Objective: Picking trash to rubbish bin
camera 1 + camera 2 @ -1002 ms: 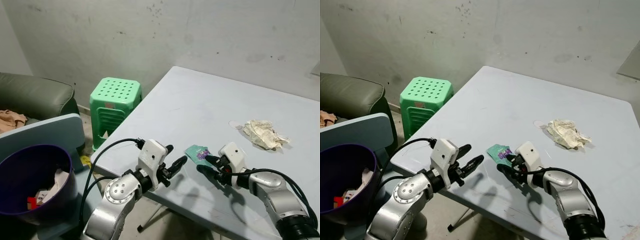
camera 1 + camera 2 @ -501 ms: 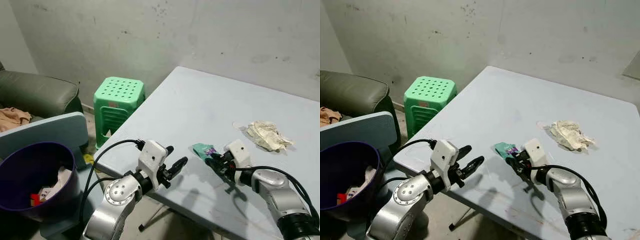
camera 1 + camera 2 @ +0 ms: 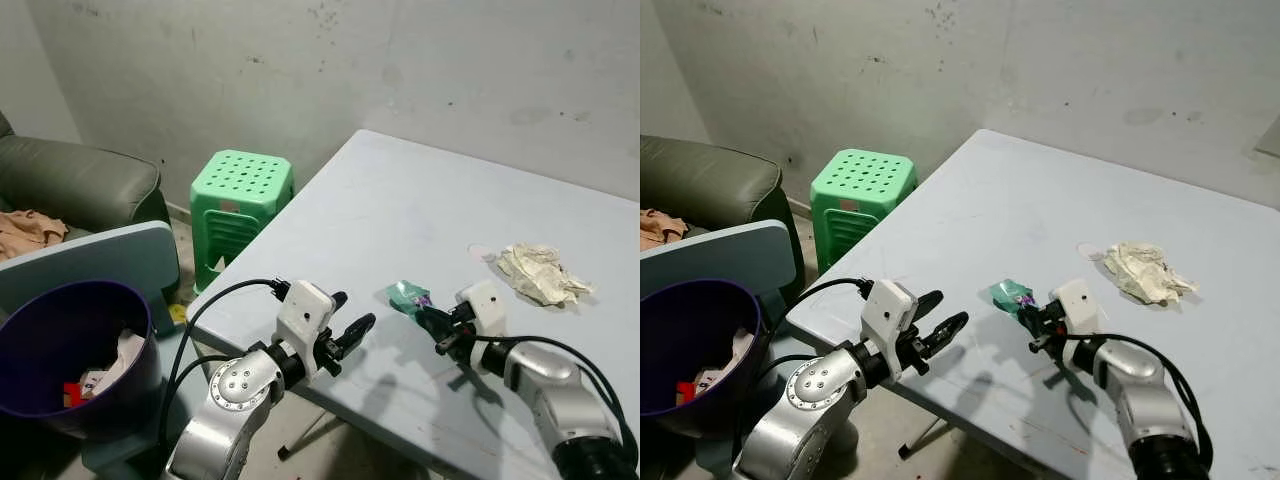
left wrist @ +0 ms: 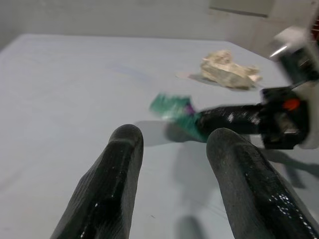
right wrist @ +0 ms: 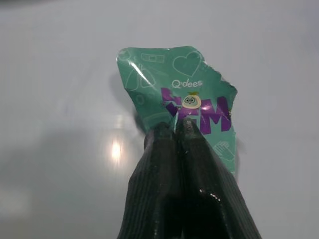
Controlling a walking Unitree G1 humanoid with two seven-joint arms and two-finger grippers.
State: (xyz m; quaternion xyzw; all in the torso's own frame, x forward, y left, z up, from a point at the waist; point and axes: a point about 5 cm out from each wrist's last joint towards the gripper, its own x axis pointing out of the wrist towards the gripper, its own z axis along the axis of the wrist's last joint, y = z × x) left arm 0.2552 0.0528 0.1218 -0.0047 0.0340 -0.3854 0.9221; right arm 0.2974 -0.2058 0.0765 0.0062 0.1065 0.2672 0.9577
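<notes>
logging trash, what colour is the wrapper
Teal-green wrapper with purple lettering; clearest in right wrist view.

There are 2 pieces of trash on the table (image 3: 400, 215): 1 green wrapper (image 3: 408, 295) and 1 crumpled tissue (image 3: 540, 272). Beside it stand 1 green stool (image 3: 240, 195), 1 purple bin (image 3: 60, 350) and 1 sofa (image 3: 80, 185). There are 2 grippers: left gripper (image 3: 352, 329) and right gripper (image 3: 432, 325).

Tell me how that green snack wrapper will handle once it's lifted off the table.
Likely floppy: the green wrapper is thin crinkled film, pinched at one edge by the right end effector. Probably very light. Its glossy surface may slip.
</notes>
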